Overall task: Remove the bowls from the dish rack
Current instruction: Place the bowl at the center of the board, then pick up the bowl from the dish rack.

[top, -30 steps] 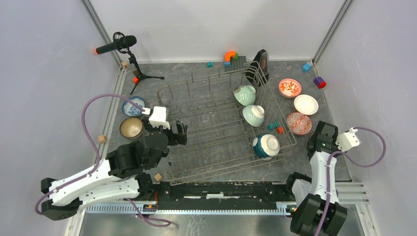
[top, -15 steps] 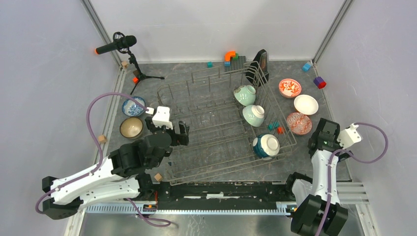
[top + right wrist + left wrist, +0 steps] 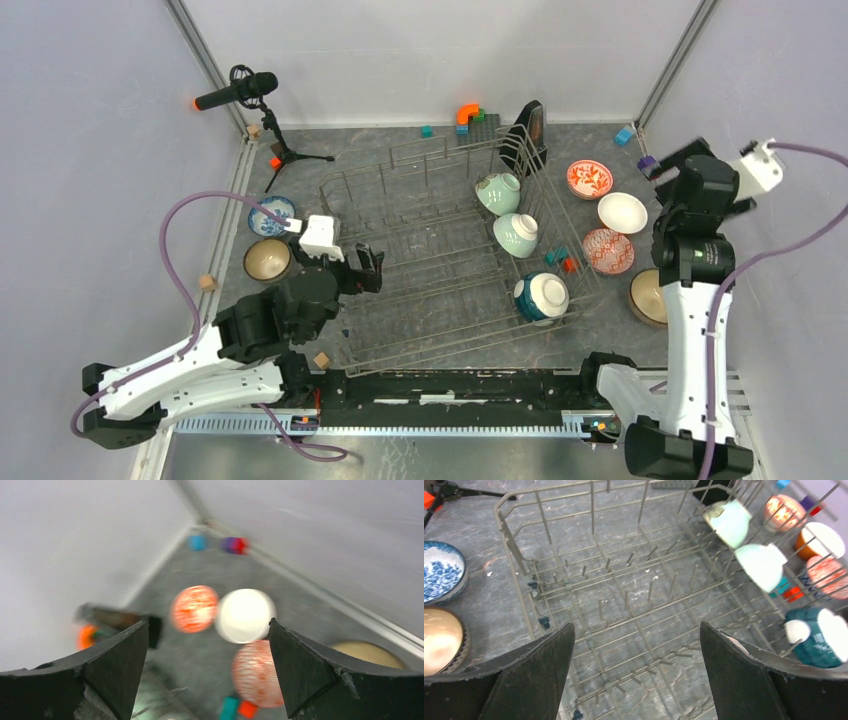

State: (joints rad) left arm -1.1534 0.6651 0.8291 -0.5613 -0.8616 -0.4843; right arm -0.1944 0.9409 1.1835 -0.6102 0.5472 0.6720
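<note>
Now the right claw [image 3: 208, 625] stands wide apart and empty, raised over the right side of the table [image 3: 560, 140]. A second ago it was low and part-closed near the table's right edge. Where it was, a tan bowl [image 3: 648, 297] sits upright, so it reads as just released. It joins the red-lattice bowl [image 3: 608, 250], the white bowl [image 3: 622, 212] and the red-floral bowl [image 3: 589, 179], all outside the dish rack [image 3: 430, 260].

The left claw [image 3: 636, 630] is also spread wide with nothing in it. It hovers over the rack's near-left part, almost where it was a second ago. Just left of the rack lie the blue-white bowl [image 3: 271, 215] and a brown bowl [image 3: 267, 259].

Three bowls remain in the rack, all along its right side. Two mint green bowls [image 3: 497, 193] lean on the tines and the teal bowl [image 3: 541, 297] lies on its side near the corner. The unloading looks about two-thirds done.

The right wrist picture is smeared, so the patterns there are mere blotches. The right arm covers part of the tan bowl from above. Whether the two mint bowls touch cannot be told.
</note>
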